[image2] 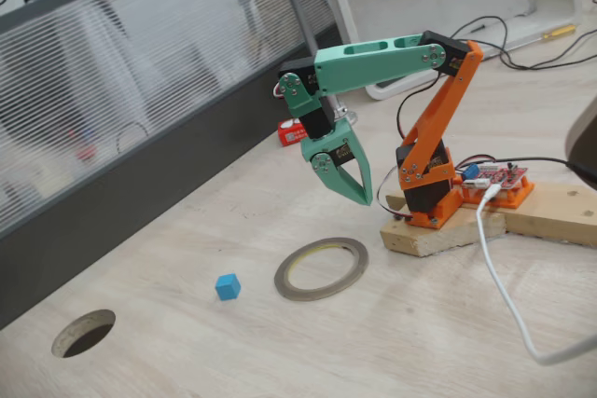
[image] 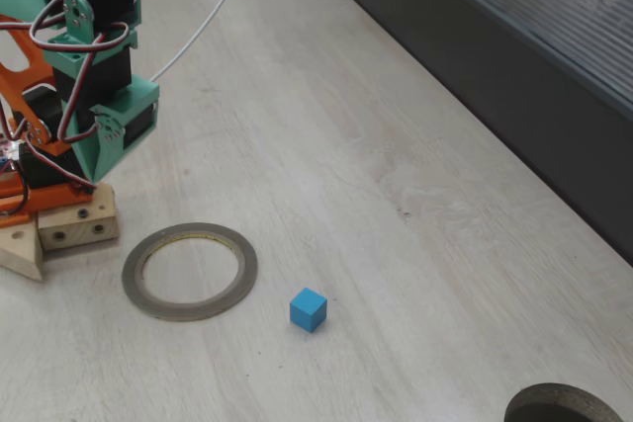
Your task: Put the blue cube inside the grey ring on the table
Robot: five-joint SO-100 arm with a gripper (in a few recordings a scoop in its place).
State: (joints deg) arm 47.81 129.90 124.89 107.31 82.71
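The blue cube (image: 308, 309) (image2: 227, 286) rests on the pale wood table (image: 396, 244), just outside the grey ring (image: 242, 274) (image2: 291, 283). The ring lies flat and has nothing inside it. In a fixed view my green gripper (image2: 366, 199) hangs in the air, fingers pointing down, above and just behind the ring's far edge. Its two fingers meet at the tips with nothing between them. The cube is about two ring-widths from the fingertips, on the ring's far side from the arm's base.
The orange and green arm (image: 99, 96) stands on a wooden block (image2: 448, 230) close behind the ring. A round hole (image2: 84, 333) (image: 564, 404) is cut in the table past the cube. A dark grey strip (image: 495, 76) borders the table. A white cable (image2: 504, 295) trails nearby.
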